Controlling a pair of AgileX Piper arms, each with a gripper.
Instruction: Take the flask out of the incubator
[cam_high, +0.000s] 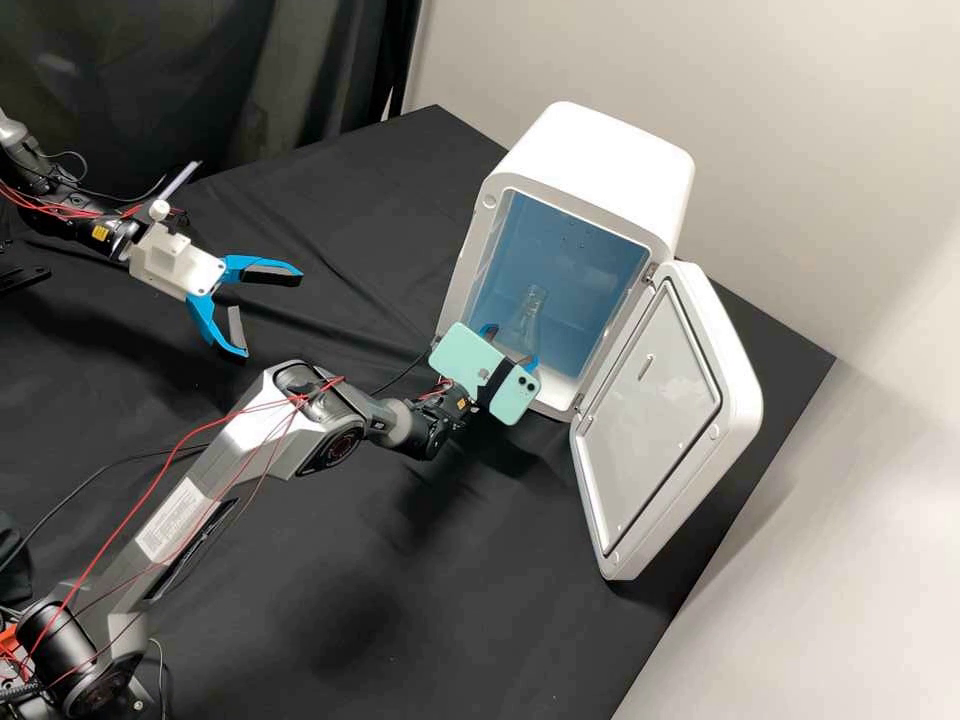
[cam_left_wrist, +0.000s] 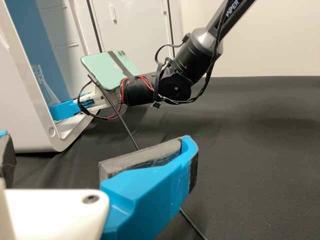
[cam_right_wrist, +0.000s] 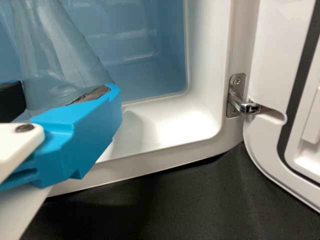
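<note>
Flask (cam_high: 531, 312) inside open incubator (cam_high: 590, 165), pinched by right end effector (cam_high: 508, 346); left end effector (cam_high: 271, 315) spread.

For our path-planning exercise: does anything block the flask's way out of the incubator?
Nothing visible does. The door of the incubator stands swung wide open, aside from the opening, and the right gripper grips the flask just inside.

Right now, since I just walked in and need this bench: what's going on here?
The right gripper is at the mouth of the incubator, shut on the base of the flask, which is not yet out. The door is swung wide open. The left gripper hangs open above the bench, holding nothing.
</note>
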